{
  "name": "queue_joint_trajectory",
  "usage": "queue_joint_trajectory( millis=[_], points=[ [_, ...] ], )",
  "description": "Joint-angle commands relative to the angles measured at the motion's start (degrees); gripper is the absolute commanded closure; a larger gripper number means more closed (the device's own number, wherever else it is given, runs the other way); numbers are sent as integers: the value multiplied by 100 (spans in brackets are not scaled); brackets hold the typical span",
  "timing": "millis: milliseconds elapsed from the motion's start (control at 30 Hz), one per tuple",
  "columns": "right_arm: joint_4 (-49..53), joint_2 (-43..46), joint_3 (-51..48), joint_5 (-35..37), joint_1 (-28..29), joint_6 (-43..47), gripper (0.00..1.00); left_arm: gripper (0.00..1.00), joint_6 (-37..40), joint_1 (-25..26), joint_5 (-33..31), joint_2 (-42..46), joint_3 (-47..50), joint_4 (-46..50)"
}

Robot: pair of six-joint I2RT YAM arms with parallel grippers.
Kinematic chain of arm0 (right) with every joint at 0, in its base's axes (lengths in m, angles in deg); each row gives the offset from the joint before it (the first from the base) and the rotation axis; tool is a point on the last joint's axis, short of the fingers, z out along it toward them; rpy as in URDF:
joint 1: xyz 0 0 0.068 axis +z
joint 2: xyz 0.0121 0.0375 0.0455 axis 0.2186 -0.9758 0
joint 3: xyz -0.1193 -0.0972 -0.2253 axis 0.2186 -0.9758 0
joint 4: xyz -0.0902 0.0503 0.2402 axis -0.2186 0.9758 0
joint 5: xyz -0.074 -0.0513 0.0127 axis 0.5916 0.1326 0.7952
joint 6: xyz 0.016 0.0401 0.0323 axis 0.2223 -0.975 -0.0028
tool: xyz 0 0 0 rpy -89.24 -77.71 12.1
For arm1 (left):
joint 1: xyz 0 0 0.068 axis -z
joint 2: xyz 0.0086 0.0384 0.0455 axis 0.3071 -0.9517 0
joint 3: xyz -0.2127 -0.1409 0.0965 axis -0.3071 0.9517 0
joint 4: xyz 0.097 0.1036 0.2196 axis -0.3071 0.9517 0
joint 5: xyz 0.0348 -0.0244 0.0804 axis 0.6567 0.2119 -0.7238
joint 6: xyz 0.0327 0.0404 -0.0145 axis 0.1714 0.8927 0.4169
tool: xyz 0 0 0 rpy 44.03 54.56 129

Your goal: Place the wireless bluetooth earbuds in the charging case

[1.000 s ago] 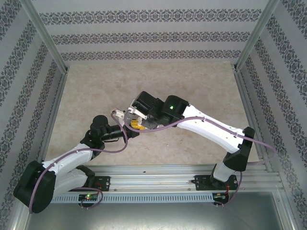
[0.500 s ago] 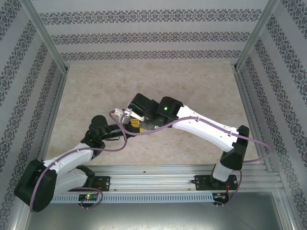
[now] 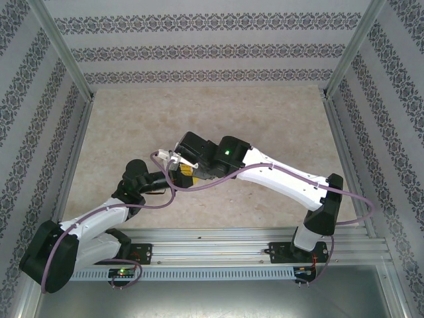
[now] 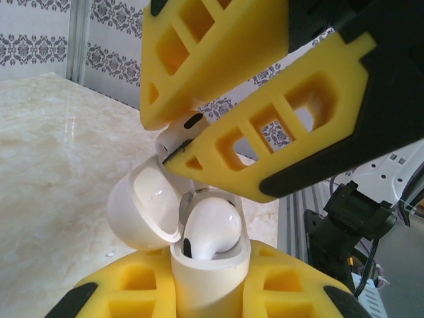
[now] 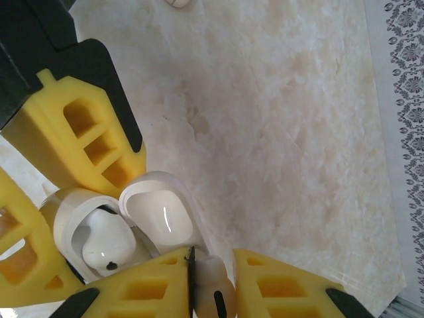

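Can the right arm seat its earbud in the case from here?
Probably yes: the left gripper holds the glossy white charging case, lid swung aside, and the small white earbud in the right gripper hangs just above its opening. Another earbud sits inside; the free socket is hard to see.

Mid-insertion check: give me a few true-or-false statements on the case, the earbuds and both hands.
1. The charging case has its lid open. True.
2. Both earbuds sit in the case. False: the seated earbud is in it, but the second earbud is pinched in the right hand.
3. The left hand grips the case upright. True.
4. The right hand is far off to one side of the case. False: it is close above the open case.
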Motion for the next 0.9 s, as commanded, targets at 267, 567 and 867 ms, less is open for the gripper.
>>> queue_joint_trajectory(
  millis=[267, 567, 867],
  points=[
    [88, 128, -285, -67, 204, 219, 77, 100, -103, 7, 185, 57, -52, -542],
    [289, 346, -187, -567, 124, 0, 78, 100, -105, 9, 218, 50, -78, -532],
    [314, 394, -365, -546, -22, -15, 78, 100, -168, 7, 261, 59, -96, -588]
  ],
)
